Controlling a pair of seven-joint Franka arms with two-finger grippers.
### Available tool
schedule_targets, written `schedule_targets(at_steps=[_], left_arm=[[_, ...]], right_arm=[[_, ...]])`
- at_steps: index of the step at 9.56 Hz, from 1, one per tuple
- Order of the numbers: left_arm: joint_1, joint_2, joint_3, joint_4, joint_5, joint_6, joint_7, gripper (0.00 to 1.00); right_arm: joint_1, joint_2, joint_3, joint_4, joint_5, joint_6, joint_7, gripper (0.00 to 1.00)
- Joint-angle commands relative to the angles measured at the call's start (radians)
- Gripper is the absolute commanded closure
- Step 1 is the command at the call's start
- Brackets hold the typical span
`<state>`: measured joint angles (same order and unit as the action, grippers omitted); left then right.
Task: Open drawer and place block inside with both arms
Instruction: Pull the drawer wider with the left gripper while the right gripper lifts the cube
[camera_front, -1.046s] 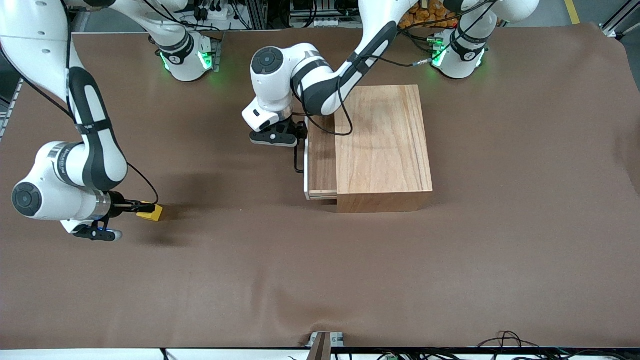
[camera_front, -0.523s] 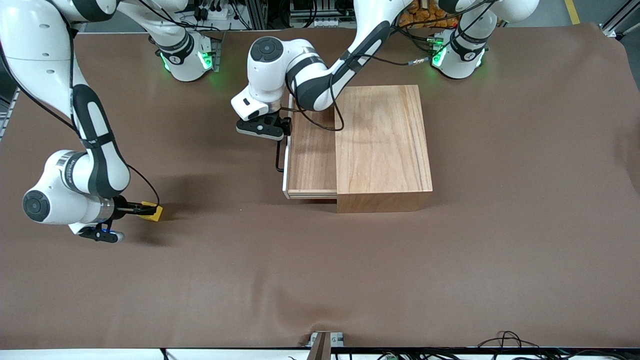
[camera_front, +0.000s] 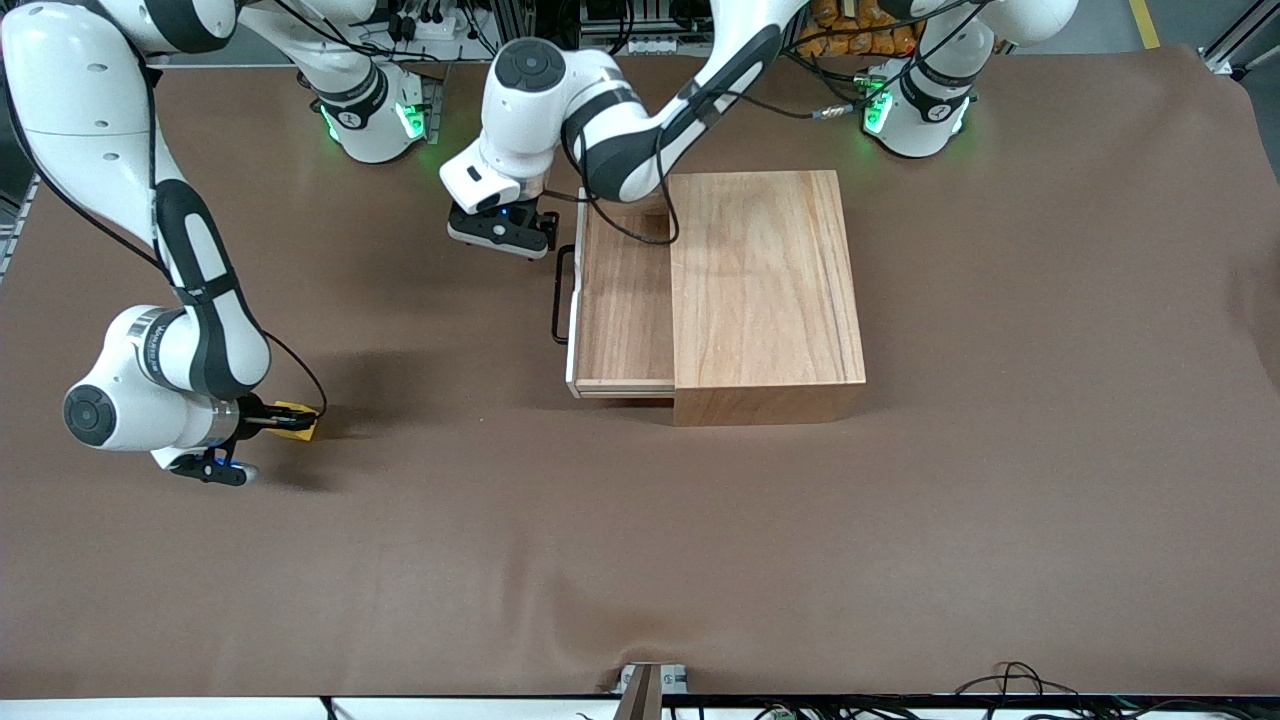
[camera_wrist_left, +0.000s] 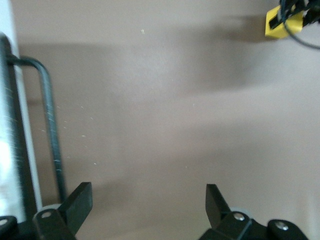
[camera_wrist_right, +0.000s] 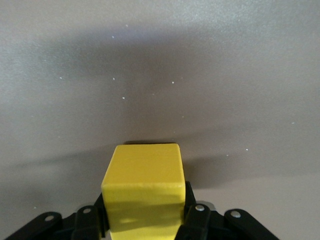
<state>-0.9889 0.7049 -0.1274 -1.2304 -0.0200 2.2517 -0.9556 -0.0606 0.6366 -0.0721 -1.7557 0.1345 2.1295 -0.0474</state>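
The drawer (camera_front: 625, 300) stands pulled out of the light-wood box (camera_front: 765, 280) toward the right arm's end, and it is empty. Its black handle (camera_front: 557, 295) is free and also shows in the left wrist view (camera_wrist_left: 47, 115). My left gripper (camera_front: 497, 232) is open and empty (camera_wrist_left: 148, 200), over the cloth beside the handle's end that is farther from the front camera. My right gripper (camera_front: 270, 420) is shut on the yellow block (camera_front: 298, 421), low over the cloth at the right arm's end. In the right wrist view the block (camera_wrist_right: 145, 185) sits between the fingers (camera_wrist_right: 197, 220).
Brown cloth (camera_front: 640, 560) covers the whole table. The block and the right gripper show small in the left wrist view (camera_wrist_left: 282, 22). Both arm bases (camera_front: 375, 120) (camera_front: 915, 115) stand at the edge farthest from the front camera.
The left gripper pulled the drawer farther out, then let go of the handle and moved off toward the bases. The right arm lowered its open gripper and closed it on the block.
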Motion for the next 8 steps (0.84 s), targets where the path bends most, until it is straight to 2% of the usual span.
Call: schedule_targets(at_steps=[1, 2, 4, 5, 7, 8], left_arm=[[0.079, -0.138, 0.006, -0.038, -0.017, -0.137, 0.017, 0.0], [0.108, -0.177, 0.008, -0.038, -0.014, -0.193, 0.017, 0.0], [0.2, -0.226, 0.006, -0.04, -0.012, -0.266, 0.04, 0.0], [0.237, -0.24, 0.008, -0.04, -0.012, -0.309, 0.064, 0.0], [0.353, -0.289, 0.006, -0.04, -0.012, -0.375, 0.163, 0.0], [0.401, -0.306, 0.008, -0.04, -0.011, -0.426, 0.26, 0.0]], right_arm=[[-0.018, -0.087, 0.009, 0.008, 0.008, -0.092, -0.099, 1.0], [-0.021, -0.109, 0.011, 0.053, 0.007, -0.174, -0.136, 1.0], [-0.01, -0.118, 0.018, 0.228, 0.013, -0.407, -0.325, 1.0], [-0.002, -0.12, 0.046, 0.299, 0.034, -0.49, -0.339, 1.0], [0.013, -0.123, 0.176, 0.413, 0.043, -0.604, -0.321, 1.0], [0.027, -0.123, 0.237, 0.426, 0.046, -0.608, -0.255, 1.0]])
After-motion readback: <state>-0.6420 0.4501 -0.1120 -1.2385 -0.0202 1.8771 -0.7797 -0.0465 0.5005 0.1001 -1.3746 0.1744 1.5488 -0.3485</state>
